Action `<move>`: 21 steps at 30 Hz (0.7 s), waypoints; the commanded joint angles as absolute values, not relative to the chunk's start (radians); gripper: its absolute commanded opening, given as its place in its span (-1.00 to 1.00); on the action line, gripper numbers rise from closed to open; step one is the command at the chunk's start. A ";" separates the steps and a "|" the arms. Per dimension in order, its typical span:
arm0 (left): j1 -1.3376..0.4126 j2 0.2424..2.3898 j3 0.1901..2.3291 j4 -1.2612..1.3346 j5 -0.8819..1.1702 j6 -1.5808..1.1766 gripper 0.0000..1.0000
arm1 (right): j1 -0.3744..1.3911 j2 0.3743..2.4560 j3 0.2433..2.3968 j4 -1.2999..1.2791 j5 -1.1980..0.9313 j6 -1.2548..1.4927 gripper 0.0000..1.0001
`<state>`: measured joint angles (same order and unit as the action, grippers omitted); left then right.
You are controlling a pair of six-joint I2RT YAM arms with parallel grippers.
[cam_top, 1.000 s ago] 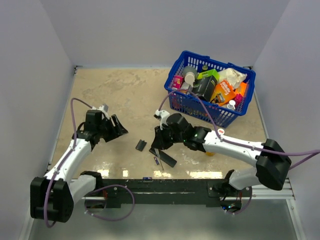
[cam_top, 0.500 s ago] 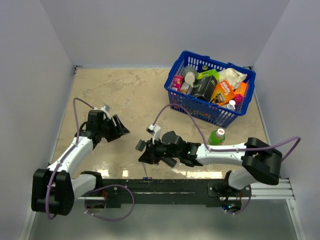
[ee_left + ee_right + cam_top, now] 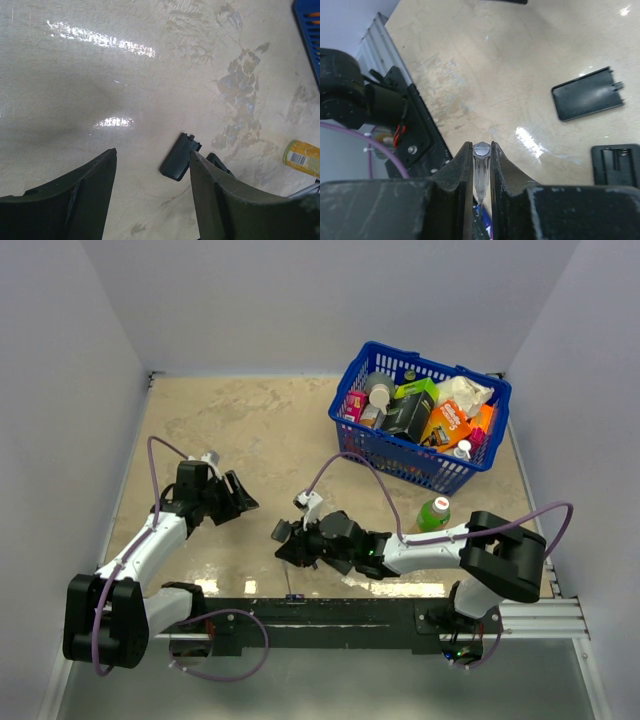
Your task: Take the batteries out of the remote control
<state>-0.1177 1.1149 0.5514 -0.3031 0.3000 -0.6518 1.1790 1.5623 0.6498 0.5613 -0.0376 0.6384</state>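
Beige marbled tabletop (image 3: 260,430), seen from above, filled the middle of the frame. A blue plastic mesh basket (image 3: 415,465) packed with assorted packages stood in the upper right.

The left gripper (image 3: 243,502) sat at centre left. In its wrist view (image 3: 152,152) the two dark fingers stood apart and nothing was held between them.

The right gripper (image 3: 285,545) lay low over the table at lower centre, its arm reaching in from the lower right. In its wrist view (image 3: 481,145) the fingers were pressed together on a thin translucent grey stick (image 3: 481,167) that ran lengthwise between them at bottom centre.

A small green bottle with a red cap (image 3: 434,512) stood right of centre, just below the basket.

The black rectangular remote control (image 3: 616,164) lay flat on the table at the lower right edge of the right wrist view, cut off by the frame, with its ribbed recess facing up. It could not be told whether batteries were in the recess.

A short flat black rectangular cover piece (image 3: 586,100) lay apart from the remote control, above it in that view. The cover piece also appeared between the left fingers at lower centre of the left wrist view (image 3: 178,157).
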 commanded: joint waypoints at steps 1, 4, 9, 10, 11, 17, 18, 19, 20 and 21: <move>-0.110 1.117 0.561 -0.284 0.278 -0.647 0.28 | 1.184 1.540 0.664 0.565 0.087 0.557 -1.00; -0.110 1.117 0.561 -0.287 0.272 -0.646 0.28 | 1.184 1.520 0.678 0.526 0.130 0.522 -1.00; -0.110 1.121 0.558 -0.282 0.261 -0.647 0.28 | 1.183 1.499 0.748 0.445 0.199 0.454 -1.00; -0.110 1.121 0.560 -0.282 0.258 -0.646 0.28 | 1.183 1.500 0.756 0.436 0.228 0.437 -1.00; -0.110 1.121 0.558 -0.285 0.253 -0.647 0.28 | 1.181 1.499 0.770 0.428 0.244 0.430 -1.00; -0.110 1.114 0.543 -0.287 0.236 -0.644 0.28 | 1.180 1.522 0.811 0.410 0.345 0.373 -1.00; -0.110 1.111 0.543 -0.287 0.241 -0.646 0.28 | 1.180 1.535 0.816 0.402 0.356 0.367 -1.00; -0.110 1.111 0.542 -0.287 0.241 -0.647 0.28 | 1.180 1.539 0.821 0.400 0.367 0.359 -1.00; -0.110 1.108 0.541 -0.288 0.242 -0.649 0.28 | 1.178 1.545 0.824 0.400 0.385 0.356 -1.00; -0.110 1.104 0.540 -0.290 0.242 -0.646 0.28 | 1.178 1.545 0.825 0.399 0.393 0.348 -1.00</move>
<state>-0.1177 1.1183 0.5495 -0.3038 0.2501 -0.6514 1.1797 1.5364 0.7742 0.4057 0.2920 0.4080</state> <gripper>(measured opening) 0.641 0.161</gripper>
